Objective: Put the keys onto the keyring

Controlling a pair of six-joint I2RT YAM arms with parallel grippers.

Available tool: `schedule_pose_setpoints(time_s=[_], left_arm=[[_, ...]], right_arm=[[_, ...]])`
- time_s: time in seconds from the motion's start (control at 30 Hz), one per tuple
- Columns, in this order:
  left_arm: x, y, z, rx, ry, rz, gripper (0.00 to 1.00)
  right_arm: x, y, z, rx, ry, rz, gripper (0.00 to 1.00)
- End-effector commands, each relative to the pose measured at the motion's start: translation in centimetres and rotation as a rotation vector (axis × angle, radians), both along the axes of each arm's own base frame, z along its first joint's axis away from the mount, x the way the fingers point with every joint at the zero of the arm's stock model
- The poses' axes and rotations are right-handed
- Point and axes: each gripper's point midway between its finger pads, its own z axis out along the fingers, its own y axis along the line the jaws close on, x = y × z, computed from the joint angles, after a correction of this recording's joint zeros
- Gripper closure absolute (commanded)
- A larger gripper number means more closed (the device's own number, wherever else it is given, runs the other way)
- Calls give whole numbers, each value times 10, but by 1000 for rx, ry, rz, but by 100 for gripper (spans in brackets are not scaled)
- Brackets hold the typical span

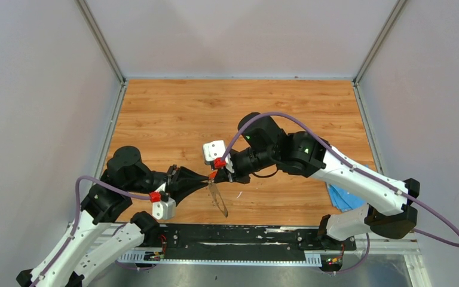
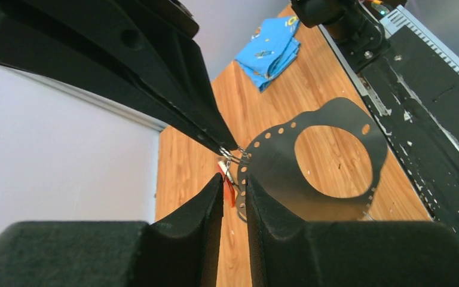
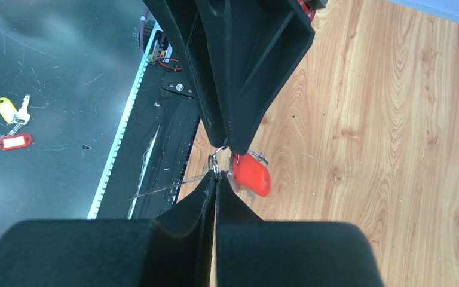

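Red plastic marks the crux: the red-headed key (image 3: 252, 173) hangs where the two sets of fingertips meet, with a small wire loop (image 3: 214, 160) just at its 9 o'clock. The right gripper (image 3: 216, 179) is clamped tight, by my reading on the rim of the keyring (image 2: 275, 170). The keyring hangs clear of the wooden table (image 1: 173, 113), its long edge running toward 5 o'clock in the top view. The left gripper (image 2: 234, 180) reaches from 9 o'clock, tip to tip with the right. Its fingers stand a sliver apart with the key between them; whether they pinch it I cannot tell. The right arm looks nearer the key. The left wrist view shows the keyring's broad face, holed margin and big opening; the right wrist view gives it edge-on only, yet shows the key's head whole
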Motion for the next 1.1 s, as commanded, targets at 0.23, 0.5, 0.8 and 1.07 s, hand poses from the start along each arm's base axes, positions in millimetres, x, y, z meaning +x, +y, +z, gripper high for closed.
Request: schedule_pose_setpoints(time_s=[0.23, 0.5, 0.8, 1.07], left_arm=[[-4, -2, 5, 14, -70, -54, 78], [-2, 0, 3, 15, -120, -41, 95], [-2, 6, -11, 12, -364, -53, 100], [0, 6, -16, 19, -376, -51, 88]], right_arm=[[-2, 1, 12, 3, 36, 15, 100], [-1, 2, 13, 3, 48, 1, 100], [21, 5, 24, 77, 88, -149, 100], [23, 11, 28, 175, 153, -182, 100]])
